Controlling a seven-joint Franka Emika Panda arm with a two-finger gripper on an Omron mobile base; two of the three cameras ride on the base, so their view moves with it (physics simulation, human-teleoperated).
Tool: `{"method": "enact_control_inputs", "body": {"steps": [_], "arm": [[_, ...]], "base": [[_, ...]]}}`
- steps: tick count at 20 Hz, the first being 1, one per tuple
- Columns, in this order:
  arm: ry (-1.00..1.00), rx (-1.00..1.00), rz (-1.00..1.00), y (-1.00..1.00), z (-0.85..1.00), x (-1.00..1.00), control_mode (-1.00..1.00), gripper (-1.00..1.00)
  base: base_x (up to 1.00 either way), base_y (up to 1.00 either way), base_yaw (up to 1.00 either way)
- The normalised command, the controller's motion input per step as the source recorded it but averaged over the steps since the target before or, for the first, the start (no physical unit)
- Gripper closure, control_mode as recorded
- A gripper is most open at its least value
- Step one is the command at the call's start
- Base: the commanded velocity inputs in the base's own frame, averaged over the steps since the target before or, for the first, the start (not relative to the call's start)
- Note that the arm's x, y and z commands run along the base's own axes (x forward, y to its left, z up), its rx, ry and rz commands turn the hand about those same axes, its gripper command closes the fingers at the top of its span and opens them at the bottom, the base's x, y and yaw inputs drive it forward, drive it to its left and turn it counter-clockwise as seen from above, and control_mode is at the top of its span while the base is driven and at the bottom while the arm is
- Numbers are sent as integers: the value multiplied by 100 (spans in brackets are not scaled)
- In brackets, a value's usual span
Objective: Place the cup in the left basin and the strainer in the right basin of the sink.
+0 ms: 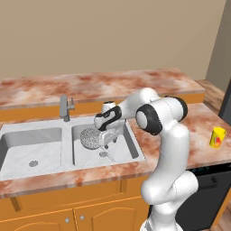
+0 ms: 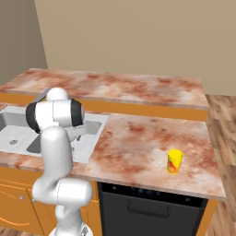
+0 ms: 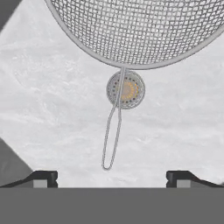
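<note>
The round grey wire-mesh strainer [image 1: 91, 138] lies loose in the right basin [image 1: 128, 145] of the sink [image 1: 67, 169]. In the hand view the strainer mesh [image 3: 135, 30] fills the top, and its thin handle [image 3: 113, 131] runs across the round drain [image 3: 131, 90]. My gripper [image 1: 108, 139] hangs just above the handle end, open, with nothing between the fingertips [image 3: 43, 177]. The gripper [image 3: 111, 177] touches nothing. The left basin [image 1: 31, 146] holds nothing. The small yellow cup [image 1: 218, 137] with a red mark stands upright on the counter far to the right, where the right base view also shows the cup [image 2: 174, 161].
A grey faucet [image 1: 66, 108] stands behind the sink between the basins. Marbled reddish counter [image 2: 138, 138] stretches right of the sink to the cup. A raised back counter [image 1: 99, 85] runs behind. A dark dishwasher front [image 2: 147, 207] sits below the counter.
</note>
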Motion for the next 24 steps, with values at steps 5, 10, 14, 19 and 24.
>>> {"method": "enact_control_inputs", "body": {"steps": [5,10,14,19,24], "arm": [[0,0,-17,-45,14,-54,-100,-100],[0,-2,-16,-44,17,-58,-100,-100],[-4,-9,-24,-30,40,-31,-100,-100],[-9,-17,-27,-20,43,-4,-100,-100],[-15,-15,-11,-26,14,-1,-100,-100]], "base": [[0,0,0],[0,0,0],[0,0,0],[0,0,0],[0,0,0]]}}
